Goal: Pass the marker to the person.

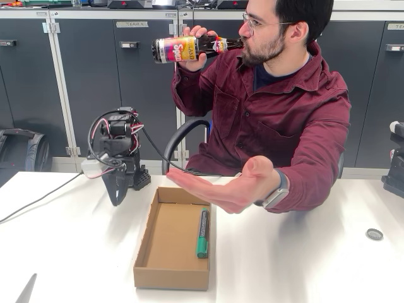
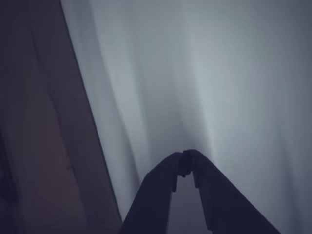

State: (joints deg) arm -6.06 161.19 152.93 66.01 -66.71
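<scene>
Gripper (image 1: pixel 118 197): black, pointing down at the white table (image 1: pixel 76 252), tip just above or on the surface, left of the box in the fixed view. In the wrist view the fingertips (image 2: pixel 186 163) meet at the tips, pressed together with nothing between them.

Cardboard box (image 1: pixel 154 252): shallow, open-topped, just right of the gripper.

Marker (image 1: pixel 202 233): dark barrel, green cap, lying flat inside the box along its right wall, cap end toward the near side.

Person (image 1: pixel 284 107): seated behind the table in a maroon shirt. One hand (image 1: pixel 230 186) held out flat, palm up, above the box's far right corner; the other hand tips a dark bottle (image 1: pixel 189 48) to the mouth.

Bottle cap (image 1: pixel 374 234): on the table, far right.
</scene>
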